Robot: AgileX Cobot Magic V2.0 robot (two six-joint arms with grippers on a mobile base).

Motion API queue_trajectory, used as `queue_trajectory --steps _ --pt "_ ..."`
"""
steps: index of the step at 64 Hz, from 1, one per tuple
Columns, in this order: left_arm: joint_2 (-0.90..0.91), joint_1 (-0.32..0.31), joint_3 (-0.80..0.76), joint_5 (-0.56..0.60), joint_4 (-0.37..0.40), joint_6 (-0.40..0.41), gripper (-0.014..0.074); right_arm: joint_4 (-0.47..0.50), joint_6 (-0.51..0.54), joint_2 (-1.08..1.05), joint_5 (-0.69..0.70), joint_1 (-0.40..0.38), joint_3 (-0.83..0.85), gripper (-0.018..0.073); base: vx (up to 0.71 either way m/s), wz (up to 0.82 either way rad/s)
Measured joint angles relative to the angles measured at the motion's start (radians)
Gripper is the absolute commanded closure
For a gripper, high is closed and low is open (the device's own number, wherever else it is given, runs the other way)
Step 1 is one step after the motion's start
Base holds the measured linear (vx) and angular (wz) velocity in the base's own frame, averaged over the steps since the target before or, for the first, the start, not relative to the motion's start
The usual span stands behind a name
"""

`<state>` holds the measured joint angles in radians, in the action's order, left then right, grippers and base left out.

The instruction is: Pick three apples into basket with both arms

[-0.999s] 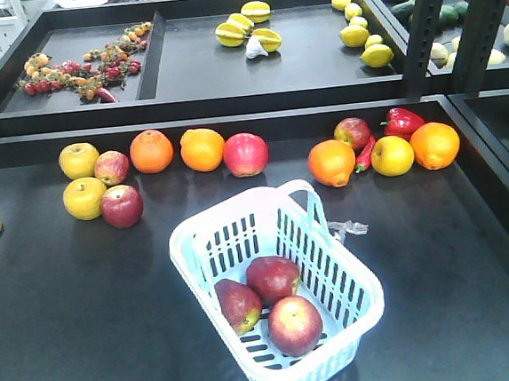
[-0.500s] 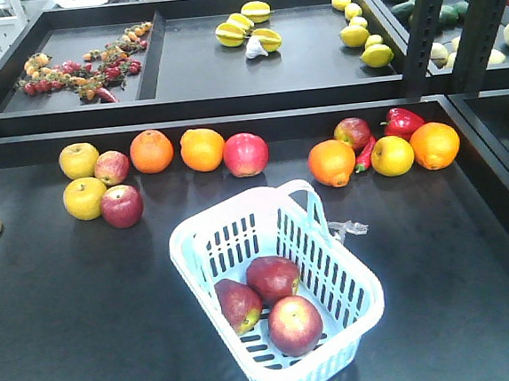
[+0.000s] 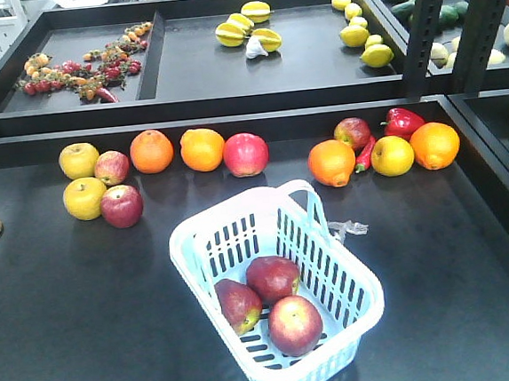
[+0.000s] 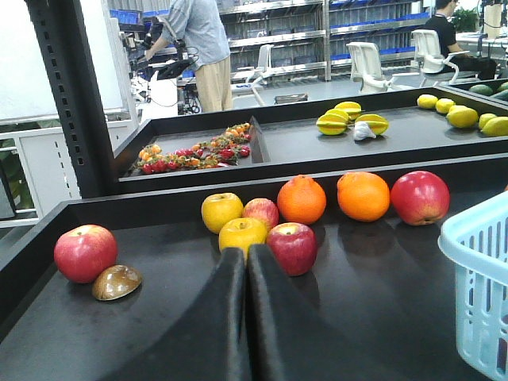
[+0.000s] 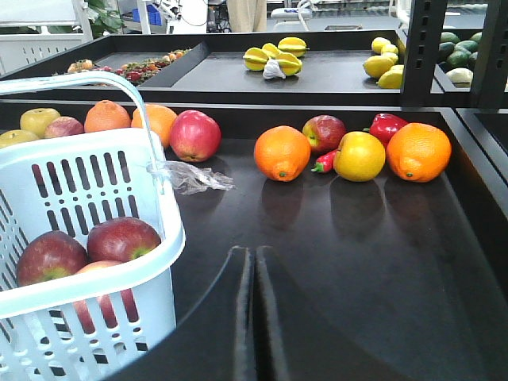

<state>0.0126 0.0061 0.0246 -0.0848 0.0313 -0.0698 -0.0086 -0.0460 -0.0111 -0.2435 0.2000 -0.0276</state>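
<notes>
Dark surface (image 3: 88, 330) takes up most of the front view, w/ a raised black tray shelf (image 3: 208, 65) along the far side. Basket (image 3: 358, 302) sits near-centre on the surface, angled, loop handle (image 3: 301, 195) at its far end. Inside it: 3 dark red apples (image 3: 274, 278) bunched together, touching, toward the near end. Far of the basket, a row of loose fruit: oranges (image 3: 151, 151) and a red apple (image 3: 246, 154) left-centre, more oranges, a lemon-yellow fruit (image 3: 392, 155) and a red pepper (image 3: 403, 121) to the right. Yellow apples (image 3: 85, 198) and small red ones cluster far left. Left gripper (image 4: 247, 258): jaws closed together, empty, low over the surface left of the basket. Right gripper (image 5: 254, 258): jaws also pressed closed, empty, well right of the basket. Scrap of clear plastic (image 5: 194, 178) lies by the handle.
</notes>
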Motion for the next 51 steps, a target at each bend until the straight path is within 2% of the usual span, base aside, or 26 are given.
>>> queue_trajectory --steps 51 --pt "0.000 0.000 0.000 0.000 0.000 0.000 0.0603 0.000 -0.001 0.000 0.018 0.000 0.000 0.0561 0.00 0.00"
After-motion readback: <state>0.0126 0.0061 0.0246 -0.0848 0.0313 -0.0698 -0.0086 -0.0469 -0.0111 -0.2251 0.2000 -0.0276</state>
